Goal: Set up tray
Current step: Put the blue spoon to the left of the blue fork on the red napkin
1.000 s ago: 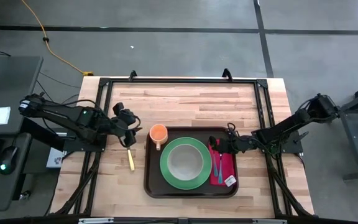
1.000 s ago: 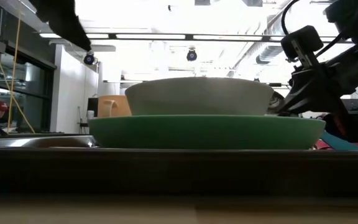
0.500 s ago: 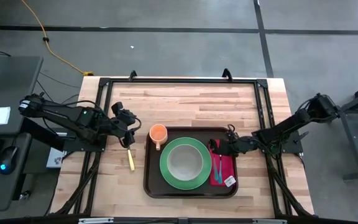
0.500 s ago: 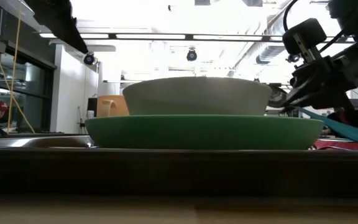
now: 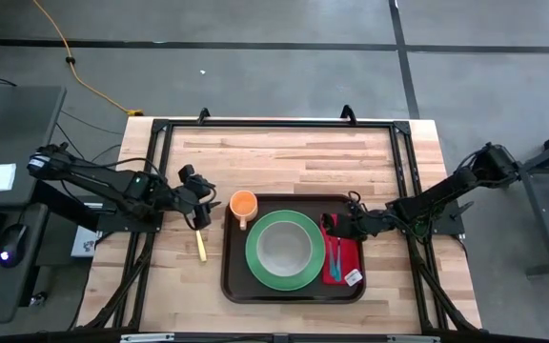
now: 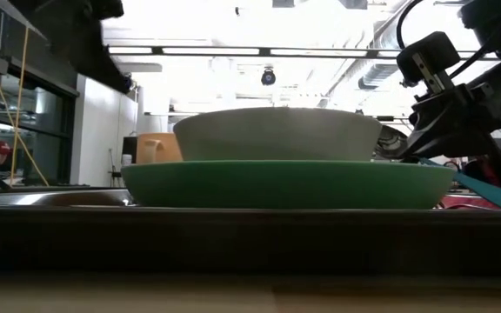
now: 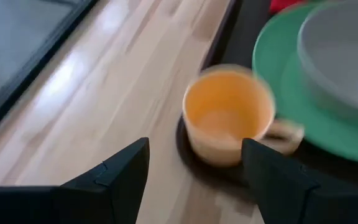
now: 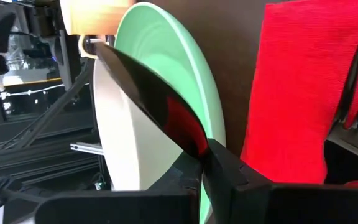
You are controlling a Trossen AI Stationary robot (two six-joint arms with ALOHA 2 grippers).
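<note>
The dark-brown tray lies mid-table. It carries a green plate with a pale bowl, an orange cup in its far-left corner, and a red napkin with a teal-handled fork on it. My left gripper hovers open just left of the cup, and its fingers touch nothing. My right gripper is over the napkin's far end, shut on a dark glossy utensil. My right gripper pinches the dark shiny utensil between its two fingers at the blade's base; the handle end is hidden by the fingers. The blade sticks out ahead of the fingers toward plate and cup. Its free end is in the air beside the bowl.
A yellow-handled utensil lies on the wooden table just left of the tray. A white tag sits on the napkin's near end. A black frame runs round the table. Bare wood shows on the far side.
My left arm has come down and a little toward the near edge beside the cup, staying open. My right gripper has moved slightly with its utensil. In the low view the teal handle beside it now slants higher than before.
</note>
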